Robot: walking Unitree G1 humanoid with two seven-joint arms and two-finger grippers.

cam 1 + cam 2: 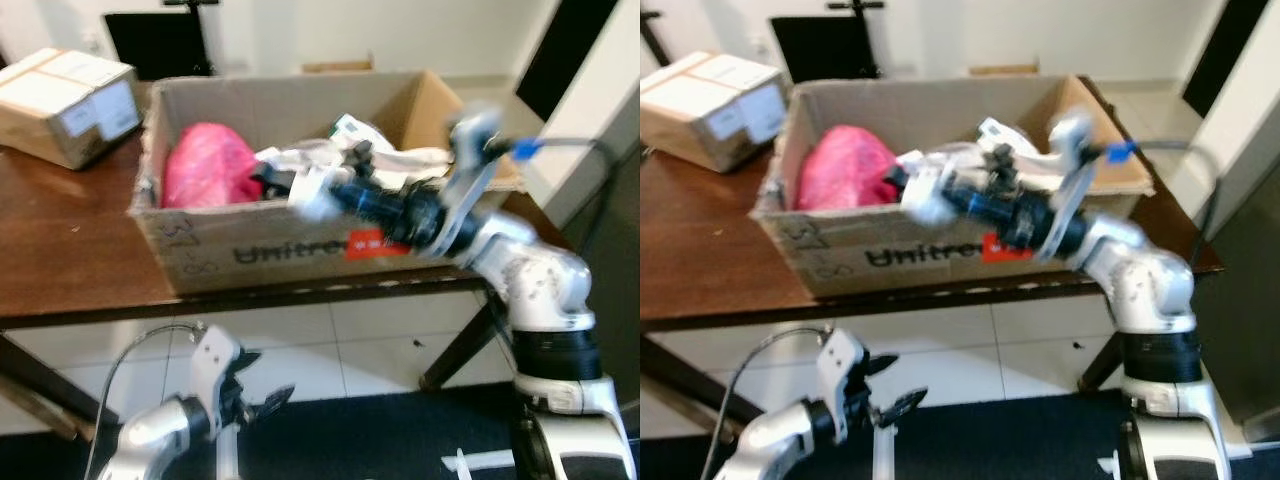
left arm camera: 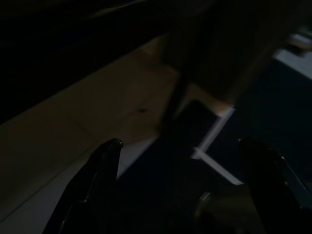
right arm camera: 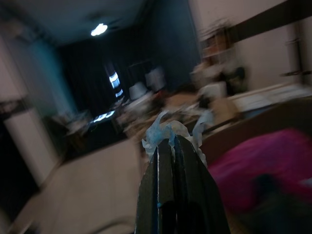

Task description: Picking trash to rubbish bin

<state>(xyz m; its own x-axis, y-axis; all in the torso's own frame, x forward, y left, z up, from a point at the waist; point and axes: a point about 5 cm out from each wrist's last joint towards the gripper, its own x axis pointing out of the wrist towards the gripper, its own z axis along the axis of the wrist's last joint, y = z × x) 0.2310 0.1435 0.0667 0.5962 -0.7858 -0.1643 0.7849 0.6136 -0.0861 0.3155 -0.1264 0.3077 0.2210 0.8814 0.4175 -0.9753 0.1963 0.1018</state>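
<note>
Trash, a crumpled scrap of whitish-blue paper (image 3: 171, 134), sits pinched in the right gripper's (image 3: 172, 141) closed jaws, held over the open cardboard box (image 1: 250, 250) that seems to serve as the bin. Inside lie a pink bag (image 1: 208, 165) and white wrappers (image 1: 310, 155). The box rests on a brown tabletop (image 1: 70, 250). Release seems all that remains. The left gripper (image 1: 262, 402) hangs idle below, jaws apart, empty.

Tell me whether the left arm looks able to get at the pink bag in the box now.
Probably not: the left gripper hangs open below the table, and the pink bag lies inside the cardboard box on top.
</note>
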